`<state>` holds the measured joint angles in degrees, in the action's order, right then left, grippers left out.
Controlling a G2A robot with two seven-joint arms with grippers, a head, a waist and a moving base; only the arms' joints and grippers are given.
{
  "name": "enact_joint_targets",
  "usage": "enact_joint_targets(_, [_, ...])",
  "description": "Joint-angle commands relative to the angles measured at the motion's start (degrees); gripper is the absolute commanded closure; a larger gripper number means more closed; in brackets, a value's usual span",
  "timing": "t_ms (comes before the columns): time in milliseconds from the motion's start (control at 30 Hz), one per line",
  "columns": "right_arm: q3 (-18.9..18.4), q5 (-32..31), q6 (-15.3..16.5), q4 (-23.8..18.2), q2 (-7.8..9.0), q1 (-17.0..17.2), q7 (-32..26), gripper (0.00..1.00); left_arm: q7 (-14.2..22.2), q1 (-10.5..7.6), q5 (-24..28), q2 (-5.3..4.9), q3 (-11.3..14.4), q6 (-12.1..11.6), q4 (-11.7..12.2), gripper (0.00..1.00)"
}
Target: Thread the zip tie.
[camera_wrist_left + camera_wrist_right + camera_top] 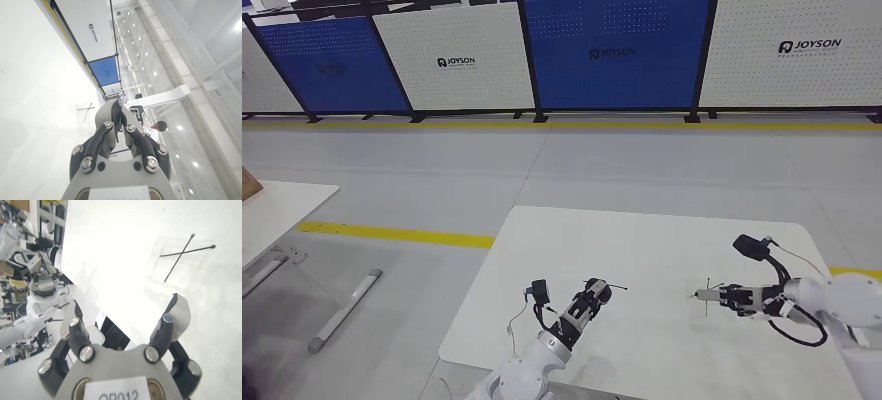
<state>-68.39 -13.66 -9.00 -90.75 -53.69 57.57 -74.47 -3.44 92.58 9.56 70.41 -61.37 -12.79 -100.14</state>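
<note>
Your left gripper (119,111) is pressing its pads together on a black zip tie (610,287). In the left wrist view the strap is showing as a thin dark line caught between the pads, and from above it is sticking out sideways past the fingertips, straight and not looped. I cannot tell which end is carrying the head. Your right gripper (126,303) is hovering well above the white table (642,240) with its jaws spread wide and nothing between them. Just ahead of those open jaws, two more crossed zip ties (181,253) are lying flat on a clear sheet (200,264), their heads at the ends farthest from the fingertips. The two grippers are sitting well apart. As I read it, you are at the grasping stage: one strap is secured and the threading itself is not yet begun. If you are going for a tie from the pair, close on one strap away from the crossing, or you are risking lifting both. If you are going for the held tie, bring the open jaws across to its free end, pinch near the tip, and line the tip up squarely with the head's slot. That opening is small, so you are needing slow, fine alignment.
</note>
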Motion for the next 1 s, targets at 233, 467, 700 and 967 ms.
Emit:
enact_joint_targets(233, [7.55,-2.09,-7.74,6.64,-1.98,-8.8,0.85,0.0,0.0,0.0,0.0,0.0,0.0,0.0,0.0,1.0])
enact_joint_targets(467, [15.0,-0.49,-6.23,16.61,-4.63,-14.31,2.13,0.0,0.0,0.0,0.0,0.0,0.0,0.0,0.0,1.0])
enact_joint_targets(700, [17.6,1.12,-4.88,21.42,-5.91,-16.23,2.6,0.0,0.0,0.0,0.0,0.0,0.0,0.0,0.0,1.0])
enact_joint_targets(967, [17.6,1.12,-4.88,21.42,-5.91,-16.23,2.6,0.0,0.0,0.0,0.0,0.0,0.0,0.0,0.0,1.0])
